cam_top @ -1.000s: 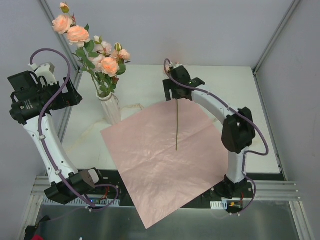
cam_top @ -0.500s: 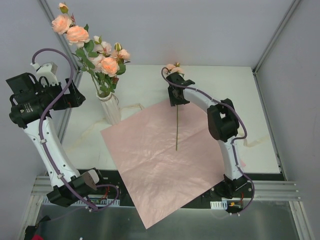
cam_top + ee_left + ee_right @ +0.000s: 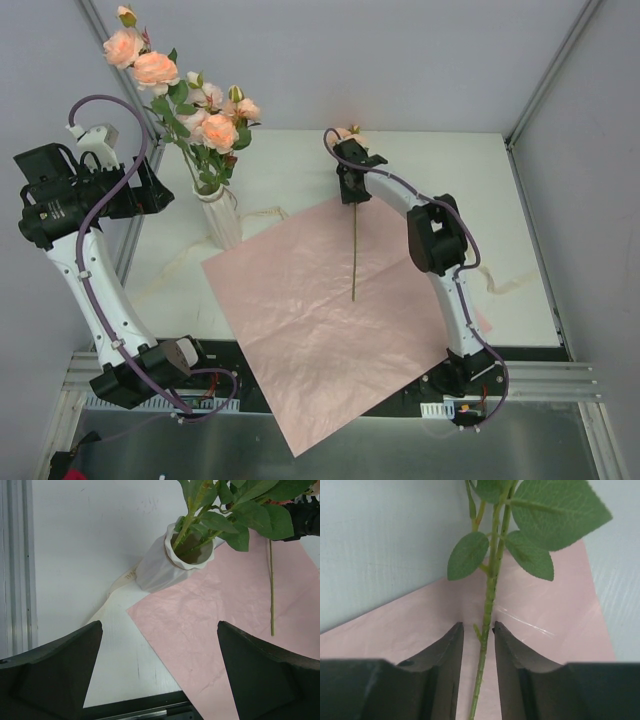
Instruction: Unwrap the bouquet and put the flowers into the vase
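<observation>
Several peach-pink flowers (image 3: 205,125) stand in the white ribbed vase (image 3: 222,215) at the back left; its rim and green stems show in the left wrist view (image 3: 192,545). One more flower lies with its long stem (image 3: 354,250) on the flat pink paper (image 3: 310,330), head (image 3: 350,135) at the far end. My right gripper (image 3: 351,185) is down over the stem's upper part. In the right wrist view its jaws (image 3: 477,626) stand narrowly apart, the stem (image 3: 489,600) between them with a gap on the left side. My left gripper (image 3: 160,625) hangs wide open and holds nothing, left of the vase.
Cream ribbon (image 3: 265,212) trails on the white table beside the vase, and another piece (image 3: 505,283) lies at the right. The paper sheet overhangs the table's near edge (image 3: 300,440). Grey walls and metal posts (image 3: 545,80) close in the back and sides.
My right gripper has come in over the stem's upper end and its jaws have narrowed around it. The stem has not moved. The left arm has barely shifted.
</observation>
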Tool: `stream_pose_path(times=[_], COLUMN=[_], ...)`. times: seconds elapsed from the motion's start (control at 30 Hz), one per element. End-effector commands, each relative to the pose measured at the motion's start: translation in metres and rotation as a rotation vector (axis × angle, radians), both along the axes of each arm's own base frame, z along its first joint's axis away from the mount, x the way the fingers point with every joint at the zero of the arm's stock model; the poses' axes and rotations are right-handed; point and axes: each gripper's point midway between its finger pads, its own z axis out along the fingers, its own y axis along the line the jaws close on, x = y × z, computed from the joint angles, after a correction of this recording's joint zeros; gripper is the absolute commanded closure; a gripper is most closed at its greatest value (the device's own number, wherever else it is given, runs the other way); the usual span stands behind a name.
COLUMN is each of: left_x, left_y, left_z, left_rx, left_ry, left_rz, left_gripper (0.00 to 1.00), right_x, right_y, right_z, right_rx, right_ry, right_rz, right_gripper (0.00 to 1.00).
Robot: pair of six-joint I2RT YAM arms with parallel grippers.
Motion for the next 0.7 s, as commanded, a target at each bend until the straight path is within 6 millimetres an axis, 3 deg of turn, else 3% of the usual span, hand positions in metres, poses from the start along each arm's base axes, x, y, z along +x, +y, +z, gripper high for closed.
stream_pose_path(times=[0.0,0.13,0.17,0.3,0.4,0.43,0.5,0.53,0.6,0.63,0.67], left_x=[0.002,0.002,0.002,0.002,0.004,0.005,0.005,0.005,0.003,0.002,0.001], left_y=[0.000,0.000,0.001,0.004,0.016,0.020,0.025,0.025,0.020,0.019,0.018], left_z=[0.001,-0.001,-0.003,-0.005,-0.010,-0.011,-0.012,-0.010,-0.006,-0.003,0.000], left_rx=[-0.003,-0.006,-0.005,0.003,0.018,0.024,0.034,0.035,0.022,0.023,0.027], left_ry=[-0.007,0.000,0.004,0.014,0.051,0.062,0.077,0.073,0.061,0.049,0.040], left_rz=[-0.021,-0.020,-0.017,-0.005,0.059,0.077,0.100,0.101,0.097,0.096,0.097], left_gripper=[0.01,0.01,0.01,0.01,0.01,0.01,0.01,0.01,0.01,0.01,0.01], right_x=[0.009,0.008,0.007,0.006,0.007,0.010,0.012,0.011,0.007,0.001,-0.006], right_y=[0.002,0.002,0.002,0.001,0.001,0.002,0.000,0.002,0.003,0.003,0.005], right_z=[0.006,0.008,0.008,0.028,0.069,0.100,0.136,0.175,0.212,0.254,0.265], right_rx=[0.035,0.042,0.044,0.071,0.124,0.162,0.197,0.245,0.304,0.359,0.383], right_ry=[-0.007,-0.005,-0.003,-0.037,-0.126,-0.194,-0.264,-0.339,-0.403,-0.484,-0.507], right_rz=[-0.007,-0.007,-0.009,-0.028,-0.044,-0.049,-0.054,-0.047,-0.041,-0.035,-0.024], right_gripper=[0.71,0.90,0.99,0.99,0.99,0.99,0.99,0.99,0.99,0.99,0.99])
